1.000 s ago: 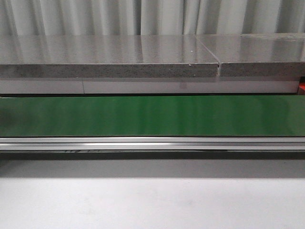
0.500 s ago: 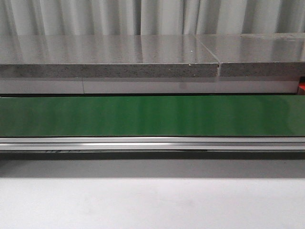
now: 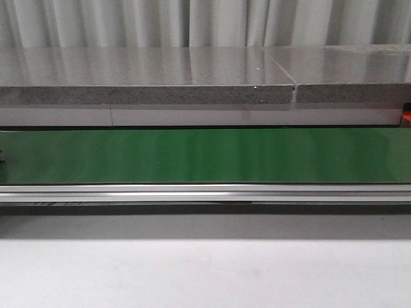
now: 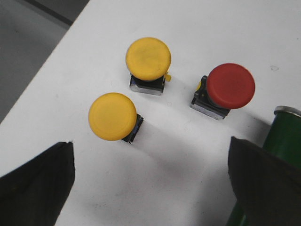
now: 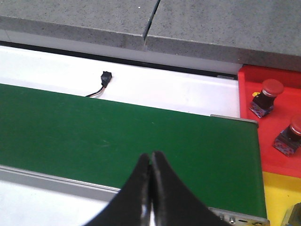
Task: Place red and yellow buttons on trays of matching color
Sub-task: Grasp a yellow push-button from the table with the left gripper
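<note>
We see the left end effector point(image 4: 150, 188) hanging spread wide over the white desk point(image 4: 197, 28), its two dark fingers point(image 4: 35, 183) framing three buttons that stand upright, apart from one another: a near yellow button point(image 4: 113, 117), a farther yellow button point(image 4: 148, 59), and a red button point(image 4: 230, 86) just beside the end of the green conveyor belt point(image 4: 277, 141). The near yellow button lies closest to the gap between the fingers, ahead of it and offset toward one finger, so we judge the coming move to be a short advance and descent onto that cap, with a small sideways correction to centre it. The right end effector point(image 5: 150, 162) is pressed shut on nothing, hovering over the near edge of the belt. Beyond the belt's right end, the red tray point(image 5: 270, 75) already carries two red buttons point(image 5: 265, 96), and a strip of the yellow tray point(image 5: 277, 195) shows nearer; we cannot tell what it holds. The left arm is plainly nearer the loose buttons; the right is nearer the trays. The front view shows a stretch of belt with something dark just at its left edge.
</note>
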You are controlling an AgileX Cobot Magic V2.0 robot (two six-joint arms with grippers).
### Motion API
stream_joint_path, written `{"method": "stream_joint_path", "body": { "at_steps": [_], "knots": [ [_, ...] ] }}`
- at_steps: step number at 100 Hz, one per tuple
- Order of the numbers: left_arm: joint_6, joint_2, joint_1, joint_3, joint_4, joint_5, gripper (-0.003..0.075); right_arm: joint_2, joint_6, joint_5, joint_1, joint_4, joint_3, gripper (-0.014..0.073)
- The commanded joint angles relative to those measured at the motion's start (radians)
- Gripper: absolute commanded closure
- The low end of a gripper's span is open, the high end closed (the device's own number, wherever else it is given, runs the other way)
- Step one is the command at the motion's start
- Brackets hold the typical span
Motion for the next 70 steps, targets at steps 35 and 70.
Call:
{"method": "stream_joint_path", "body": {
  "at_steps": [35,70],
  "knots": [
    [-0.01,0.108,0.052,-0.035,-0.003,-0.122,0.0081,-0.003,-0.01,-0.061,0.002,0.016,-0.024,0.0659],
    [-0.01,0.16,0.077,-0.074,-0.003,-0.162,0.0081,-0.003,-0.01,-0.061,0.002,0.016,-0.024,0.0659]
  ]
}}
